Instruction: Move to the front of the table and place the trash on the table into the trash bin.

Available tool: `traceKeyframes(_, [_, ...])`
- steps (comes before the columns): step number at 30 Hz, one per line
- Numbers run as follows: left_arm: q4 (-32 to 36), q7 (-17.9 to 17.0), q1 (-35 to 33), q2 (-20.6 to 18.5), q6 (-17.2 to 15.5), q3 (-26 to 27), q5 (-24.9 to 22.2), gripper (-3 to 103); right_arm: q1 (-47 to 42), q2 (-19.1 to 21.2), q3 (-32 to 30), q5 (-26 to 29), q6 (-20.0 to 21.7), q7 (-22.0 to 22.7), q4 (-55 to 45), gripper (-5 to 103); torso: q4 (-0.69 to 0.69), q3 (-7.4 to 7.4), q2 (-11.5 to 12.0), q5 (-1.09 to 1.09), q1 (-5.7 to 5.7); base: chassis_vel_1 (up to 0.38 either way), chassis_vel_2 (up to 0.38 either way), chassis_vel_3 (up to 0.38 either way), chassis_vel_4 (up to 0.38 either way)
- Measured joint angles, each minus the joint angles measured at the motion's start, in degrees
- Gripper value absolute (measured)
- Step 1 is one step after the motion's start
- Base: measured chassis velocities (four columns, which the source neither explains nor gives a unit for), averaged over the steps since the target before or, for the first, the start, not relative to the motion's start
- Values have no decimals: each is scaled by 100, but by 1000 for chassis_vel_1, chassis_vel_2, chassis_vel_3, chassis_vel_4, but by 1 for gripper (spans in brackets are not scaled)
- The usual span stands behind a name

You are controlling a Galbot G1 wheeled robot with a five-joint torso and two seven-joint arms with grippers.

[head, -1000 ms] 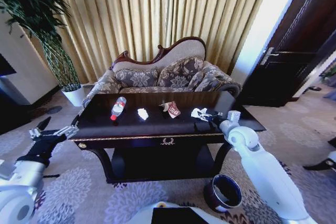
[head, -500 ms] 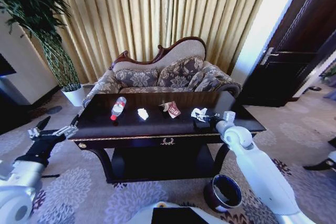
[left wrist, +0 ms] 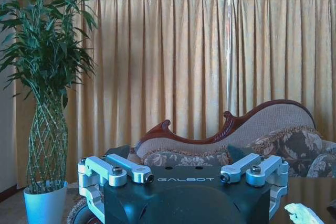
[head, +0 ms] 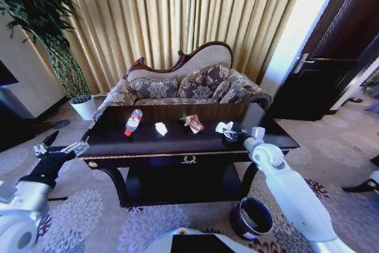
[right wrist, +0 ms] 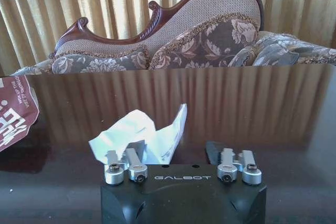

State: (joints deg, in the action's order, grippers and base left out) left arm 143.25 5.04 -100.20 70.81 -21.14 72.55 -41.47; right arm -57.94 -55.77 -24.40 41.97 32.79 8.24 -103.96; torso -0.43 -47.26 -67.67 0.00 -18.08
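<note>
Head view: right claw (head: 232,134) rests low over the counter (head: 177,146) at a crumpled white paper (head: 222,127), fingers closing on it. Bottle (head: 133,122), second paper (head: 161,128) and red-and-white wrapper (head: 193,124) lie farther left. Trash bin (head: 251,218) stands on the carpet. Left claw (head: 59,148), wide, hangs beside the counter's left end.

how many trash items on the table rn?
4. Bottle toward the left end, white paper beside it, red-and-white wrapper mid-table, crumpled paper at the right gripper. None looks hidden.
</note>
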Motion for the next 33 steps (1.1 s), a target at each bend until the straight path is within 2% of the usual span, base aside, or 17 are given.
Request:
traceKeyframes(1, [0, 16, 5, -7, 1, -7, 3, 100, -7, 3, -13, -5, -18, -14, 20, 56, 0, 0, 0, 0, 0, 0, 0, 0, 0])
traceKeyframes(2, [0, 16, 5, -7, 1, -7, 3, 100, -7, 3, -13, -5, -18, -14, 20, 56, 0, 0, 0, 0, 0, 0, 0, 0, 0])
traceKeyframes(4, [0, 46, 9, -14, 2, -12, 7, 100, -18, 6, -27, -29, -40, -74, 39, 45, 0, 0, 0, 0, 0, 0, 0, 0, 0])
traceKeyframes(7, [0, 50, 11, -13, 2, -16, 7, 100, -18, 6, -29, -31, -42, -83, 39, 39, 0, 0, 0, 0, 0, 0, 0, 0, 0])
traceKeyframes(8, [0, 54, 14, -9, 2, -22, 8, 100, -22, 3, -36, -34, -46, -92, 33, 34, 0, 0, 0, 0, 0, 0, 0, 0, 0])
traceKeyframes(9, [0, 56, 16, -3, 2, -19, 8, 100, -55, -13, -76, -38, -50, -94, -26, 22, 0, 0, 0, 0, 0, 0, 0, 0, 0])
traceKeyframes(10, [0, 56, 16, -3, 2, -19, 8, 100, -55, -13, -76, -38, -50, -94, -26, 22, 0, 0, 0, 0, 0, 0, 0, 0, 0])
traceKeyframes(11, [0, 54, 5, -14, 3, 29, -10, 100, -191, -27, -149, -41, -62, -104, -177, 12, 0, 0, 0, 0, 0, 0, 0, 0, 0])
traceKeyframes(13, [0, 51, 4, -32, 3, 56, -29, 100, -290, -39, -194, -45, -91, -115, -274, 2, 0, 0, 0, 0, 0, 0, 0, 0, 0])
traceKeyframes(26, [0, 32, 47, -83, 6, 62, -101, 100, -530, -55, -352, -70, -149, -113, -520, 0, 1, 0, 0, 1, 0, 0, 0, 0, 0])
traceKeyframes(33, [0, -141, 133, -86, -54, -27, -208, 100, -1343, 44, -986, -72, -463, 56, -1651, 0, -1, 0, 0, -1, 0, 0, 0, 0, 0])
